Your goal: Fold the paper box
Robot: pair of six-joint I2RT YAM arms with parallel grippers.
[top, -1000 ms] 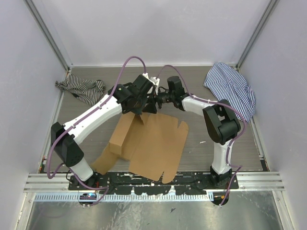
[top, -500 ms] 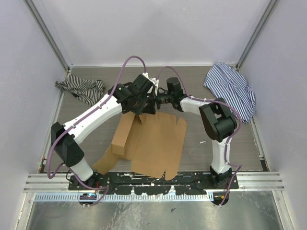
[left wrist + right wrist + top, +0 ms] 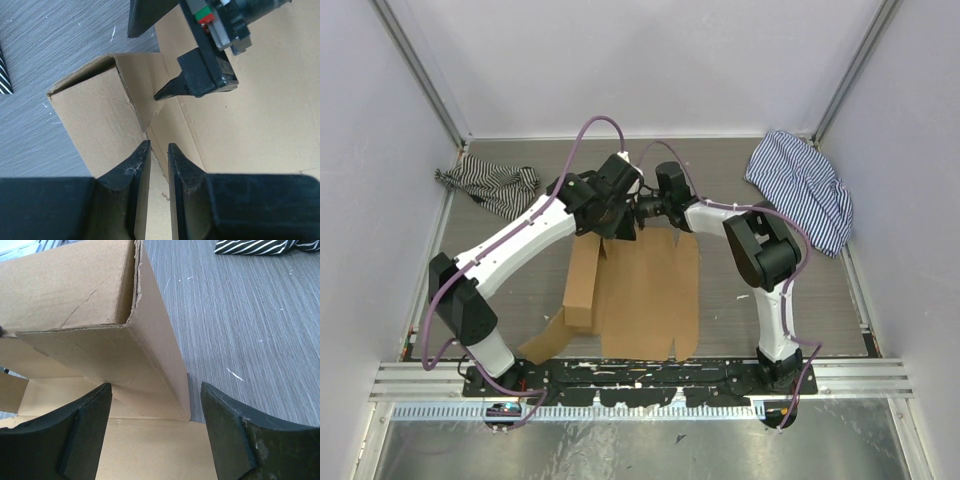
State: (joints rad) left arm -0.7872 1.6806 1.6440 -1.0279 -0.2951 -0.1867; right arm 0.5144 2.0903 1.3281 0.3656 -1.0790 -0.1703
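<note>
Paper box swung square; far edge hidden under left tool, right tool.

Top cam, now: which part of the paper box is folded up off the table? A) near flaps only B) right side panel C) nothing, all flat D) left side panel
D: the paper box has its left side panel standing upright, while its right side lies flat.

Matt, apparently uncoated cardboard paper box
</note>
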